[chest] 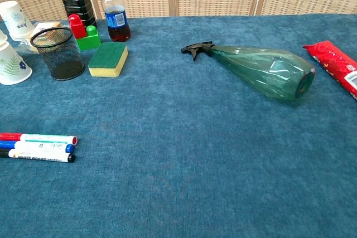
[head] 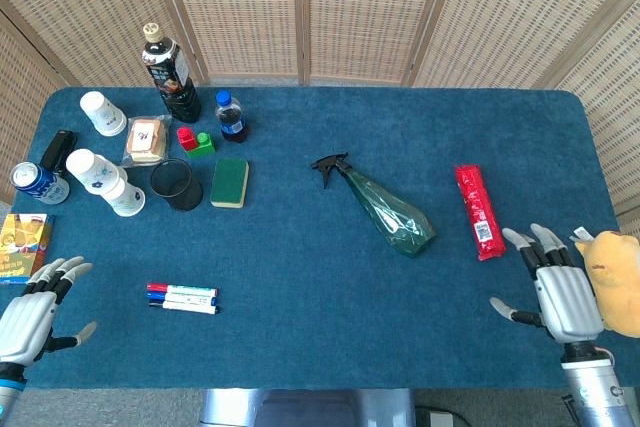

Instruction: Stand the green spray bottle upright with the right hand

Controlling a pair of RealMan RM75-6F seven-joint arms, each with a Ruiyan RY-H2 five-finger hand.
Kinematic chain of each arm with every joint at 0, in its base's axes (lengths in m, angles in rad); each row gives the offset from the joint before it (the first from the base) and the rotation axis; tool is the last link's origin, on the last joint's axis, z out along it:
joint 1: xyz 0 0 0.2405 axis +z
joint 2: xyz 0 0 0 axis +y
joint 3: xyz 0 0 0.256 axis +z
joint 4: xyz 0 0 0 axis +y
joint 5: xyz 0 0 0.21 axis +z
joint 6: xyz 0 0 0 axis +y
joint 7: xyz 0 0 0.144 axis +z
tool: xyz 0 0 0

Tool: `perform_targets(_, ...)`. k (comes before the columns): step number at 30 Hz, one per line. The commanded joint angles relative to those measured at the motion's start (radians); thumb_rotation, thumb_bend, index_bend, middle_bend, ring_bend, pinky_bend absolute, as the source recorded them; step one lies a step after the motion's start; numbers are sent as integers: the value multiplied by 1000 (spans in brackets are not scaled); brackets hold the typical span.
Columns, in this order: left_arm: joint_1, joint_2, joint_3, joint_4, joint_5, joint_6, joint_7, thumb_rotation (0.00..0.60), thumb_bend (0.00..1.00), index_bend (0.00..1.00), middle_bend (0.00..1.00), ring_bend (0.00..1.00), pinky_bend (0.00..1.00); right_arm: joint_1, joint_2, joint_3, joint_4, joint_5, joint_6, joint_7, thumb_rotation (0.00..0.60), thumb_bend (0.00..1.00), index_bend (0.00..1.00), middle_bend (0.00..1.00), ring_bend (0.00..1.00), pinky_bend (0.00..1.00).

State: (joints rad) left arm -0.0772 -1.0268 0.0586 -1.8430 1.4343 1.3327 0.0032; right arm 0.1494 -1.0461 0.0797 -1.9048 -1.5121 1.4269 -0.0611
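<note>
The spray bottle (head: 383,204) lies on its side mid-table, black trigger head toward the far left, base toward the near right. The right hand (head: 556,287) is in the air at the near right edge, fingers spread, holding nothing, well apart from the bottle (the chest view shows neither hand). A red packet (head: 478,211) lies between them. The left hand (head: 30,313), fingers also apart and empty, is partly cut off at the near left corner.
</note>
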Motion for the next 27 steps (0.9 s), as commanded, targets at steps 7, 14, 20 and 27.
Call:
perform_targets(7, -15, -12, -7, 30, -10, -29, -18, 600, 305, 146, 117, 22, 0, 118, -48, 93, -60, 46, -103, 74, 600, 182, 123, 227, 33, 122)
perform_targets(14, -31, -40, -13, 102, -47, -81, -65, 600, 305, 145, 117, 22, 0, 318, -187, 255, -67, 291, -282, 114, 600, 182, 124, 229, 42, 122)
perform_targets(20, -44, -55, -19, 137, -65, -112, -82, 600, 305, 146, 117, 22, 0, 460, -308, 341, 8, 504, -346, 31, 600, 182, 123, 235, 55, 122)
perform_targets(27, -51, -65, -21, 160, -87, -137, -86, 600, 305, 146, 116, 22, 0, 605, -444, 369, 163, 658, -363, -118, 600, 183, 124, 235, 67, 122)
